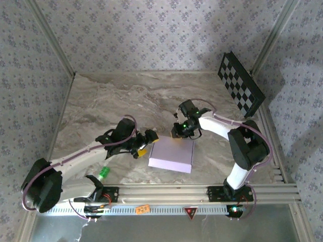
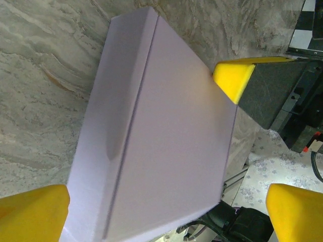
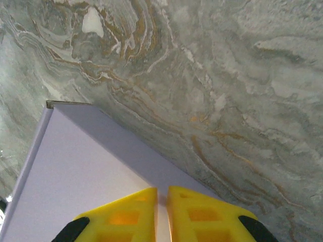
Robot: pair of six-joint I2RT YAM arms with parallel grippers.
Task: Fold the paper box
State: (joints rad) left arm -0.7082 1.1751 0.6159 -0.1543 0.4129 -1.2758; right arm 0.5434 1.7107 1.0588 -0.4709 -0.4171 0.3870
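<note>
Flat squarish lavender cardboard paper box [image 1: 171, 154], frame centre. Left gripper [image 1: 145, 142] spread wide at its left edge. Right gripper [image 3: 161, 204] nearly closed at upper edge, possibly pinching.

I could read no words or numbers anywhere. On the front rail [image 1: 161, 209] along the table's near edge, an orange tag [image 1: 143, 208] carried print too small for me to make out. A red triangular sticker [image 1: 191, 212] near it showed no legible symbol.
</note>
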